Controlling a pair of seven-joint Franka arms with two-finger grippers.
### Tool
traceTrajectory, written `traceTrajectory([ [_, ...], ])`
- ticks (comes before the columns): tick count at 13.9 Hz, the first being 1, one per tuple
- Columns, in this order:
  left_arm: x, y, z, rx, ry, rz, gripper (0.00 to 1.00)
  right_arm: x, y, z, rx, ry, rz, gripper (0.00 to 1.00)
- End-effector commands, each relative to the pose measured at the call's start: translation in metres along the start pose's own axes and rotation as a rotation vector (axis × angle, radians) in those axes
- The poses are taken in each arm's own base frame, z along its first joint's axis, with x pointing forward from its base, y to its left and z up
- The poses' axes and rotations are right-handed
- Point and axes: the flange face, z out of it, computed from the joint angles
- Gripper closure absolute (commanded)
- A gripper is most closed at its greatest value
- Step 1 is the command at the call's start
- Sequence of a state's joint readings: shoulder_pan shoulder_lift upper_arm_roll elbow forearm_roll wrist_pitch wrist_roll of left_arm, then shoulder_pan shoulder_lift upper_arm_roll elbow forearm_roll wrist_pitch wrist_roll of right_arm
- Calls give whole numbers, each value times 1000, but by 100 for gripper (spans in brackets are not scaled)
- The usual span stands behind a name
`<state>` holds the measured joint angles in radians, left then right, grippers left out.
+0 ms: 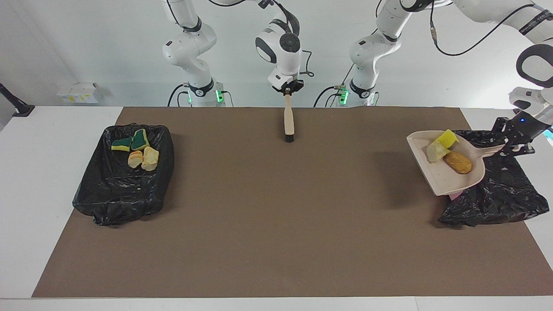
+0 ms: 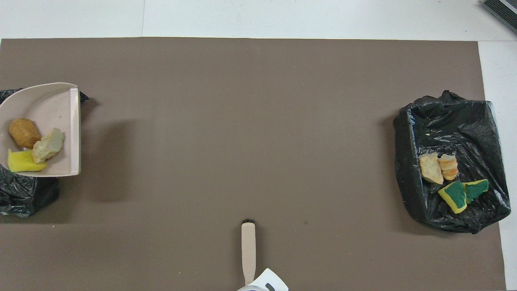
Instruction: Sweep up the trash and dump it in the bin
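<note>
My left gripper (image 1: 510, 144) is shut on the handle of the beige dustpan (image 1: 440, 177) and holds it raised over the black-lined bin (image 1: 497, 194) at the left arm's end. Three trash scraps lie in the pan: yellow (image 1: 447, 138), cream (image 1: 435, 151) and orange-brown (image 1: 458, 162). The pan (image 2: 52, 101) and that bin (image 2: 20, 194) also show in the overhead view. My right gripper (image 1: 287, 90) is shut on a beige brush (image 1: 288, 121), held nearly flat with its bristles pointing away from me, over the mat's edge nearest the robots. The brush (image 2: 248, 250) shows in the overhead view too.
A second black-lined bin (image 1: 121, 190) at the right arm's end holds several scraps (image 1: 140, 151). It also shows in the overhead view (image 2: 448, 121). A brown mat (image 1: 276, 216) covers the table. A small white box (image 1: 80, 93) stands off the mat.
</note>
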<state>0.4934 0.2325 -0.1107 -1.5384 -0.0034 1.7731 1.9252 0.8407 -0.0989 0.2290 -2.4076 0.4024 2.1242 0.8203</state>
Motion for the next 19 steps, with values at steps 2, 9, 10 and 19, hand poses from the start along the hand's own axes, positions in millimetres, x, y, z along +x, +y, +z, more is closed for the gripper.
traceTrajectory([
  [2,-36,-12,-27,16,-166,77,100,19,1,-2,33,-15,12,38],
  [9,-67,-8,-42,35,-548,121,100,104,41,-80,149,81,127,34],
  [10,-58,-6,-39,29,-608,113,100,121,58,-95,149,120,136,34],
  [19,-9,25,-49,66,-1105,102,100,223,225,-240,39,332,230,0],
])
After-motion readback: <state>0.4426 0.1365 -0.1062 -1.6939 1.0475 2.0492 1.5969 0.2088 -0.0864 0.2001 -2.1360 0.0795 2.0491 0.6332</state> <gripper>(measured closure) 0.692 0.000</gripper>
